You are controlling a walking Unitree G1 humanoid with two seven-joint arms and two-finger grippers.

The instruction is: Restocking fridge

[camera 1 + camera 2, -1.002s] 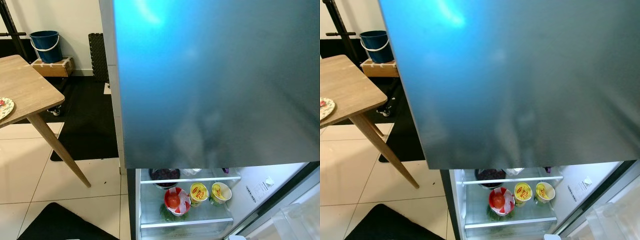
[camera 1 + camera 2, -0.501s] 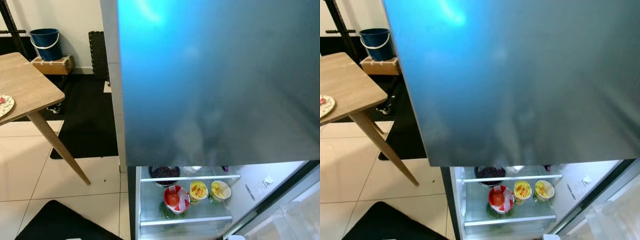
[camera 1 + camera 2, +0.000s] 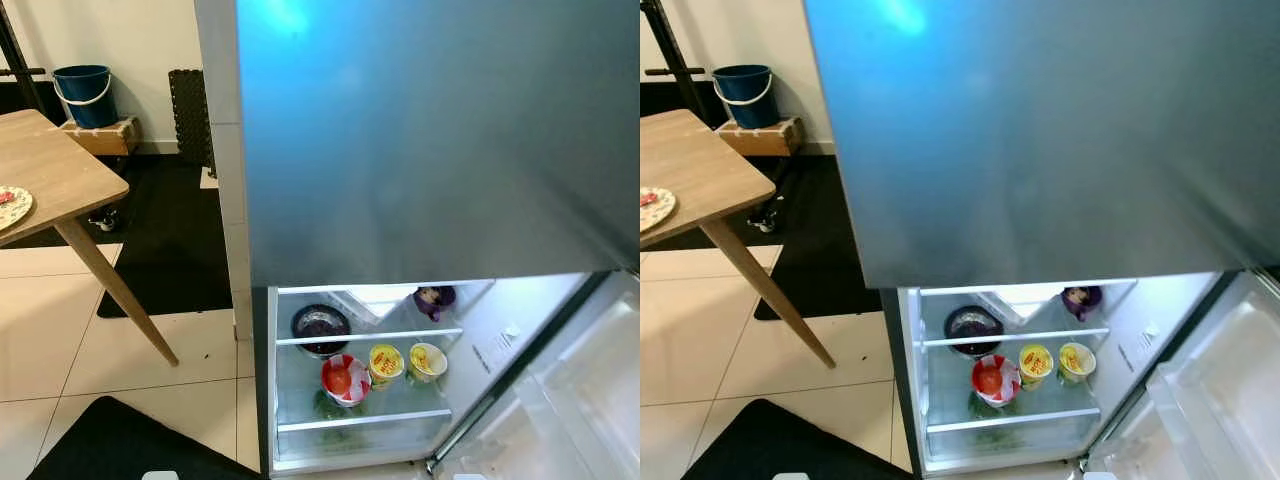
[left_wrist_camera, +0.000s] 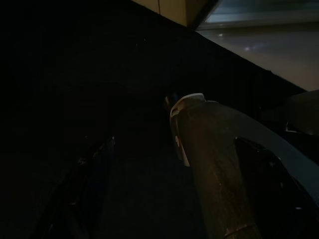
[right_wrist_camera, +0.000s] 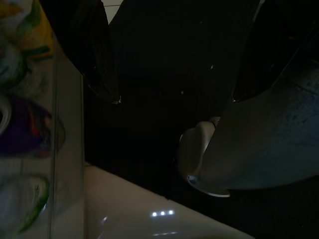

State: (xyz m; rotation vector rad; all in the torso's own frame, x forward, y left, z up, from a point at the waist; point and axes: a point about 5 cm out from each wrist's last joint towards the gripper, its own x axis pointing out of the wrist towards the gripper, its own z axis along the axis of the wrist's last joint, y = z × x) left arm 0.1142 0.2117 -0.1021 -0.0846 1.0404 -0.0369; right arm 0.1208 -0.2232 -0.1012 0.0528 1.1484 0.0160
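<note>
**Fridge open, lower compartment lit, both arms moving**

Left eye view: grey upper fridge door takes up most of the frame. Below it the lit fridge compartment is open, its door swung out to the robot's right. Upper glass shelf: dark bowl at left, purple cup toward back right. Next shelf down: red-white bag w/ a tomato, then two yellow cups and side by side to its right, close together. Greens under the bag, blurry. Wooden table at left w/ a patterned plate at its edge. Blue bucket on a taped cardboard box by the wall, well apart from the fridge. Black mat on the tiled floor near the bottom.

Right eye view: same scene; door bins look clear plastic.

Left wrist view: very dark. Left gripper hangs over dark floor; two dark fingers made out, fingers apart, holding nothing.

Right wrist view: dark. Right gripper fingers spread, nothing between them; blurry colourful packs behind a clear panel beside it.
</note>
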